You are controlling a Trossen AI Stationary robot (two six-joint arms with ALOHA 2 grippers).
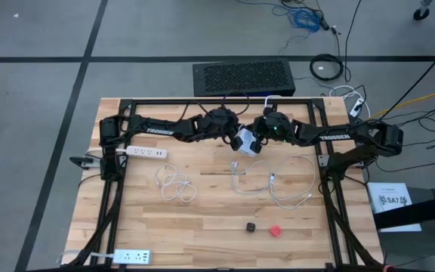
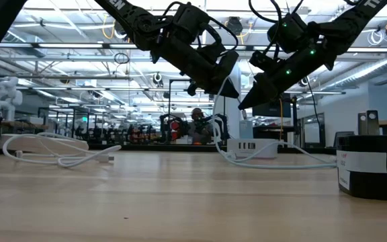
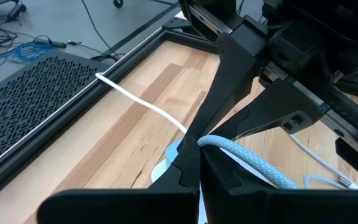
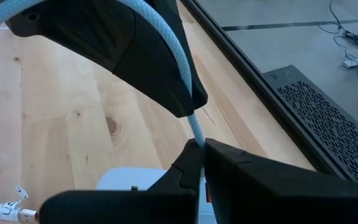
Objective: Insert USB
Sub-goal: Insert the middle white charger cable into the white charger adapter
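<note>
Both arms meet above the middle back of the table. A light blue braided USB cable (image 4: 188, 68) curls round the left gripper (image 4: 185, 109) and runs down into the fingertips of my right gripper (image 4: 196, 146), which is shut on it. In the left wrist view the same cable (image 3: 253, 163) comes out from between the tips of my left gripper (image 3: 197, 144), also shut on it. A white charger block (image 1: 245, 143) lies right under both grippers (image 1: 239, 135) (image 1: 257, 139). The plug itself is hidden by the fingers.
A white power strip (image 1: 146, 152) lies at the left. A second strip (image 1: 132, 257) sits at the front left edge. Loose white cables (image 1: 174, 187) (image 1: 282, 181) lie mid-table. A black cube (image 1: 251, 226) and a red cube (image 1: 275, 230) sit nearer the front.
</note>
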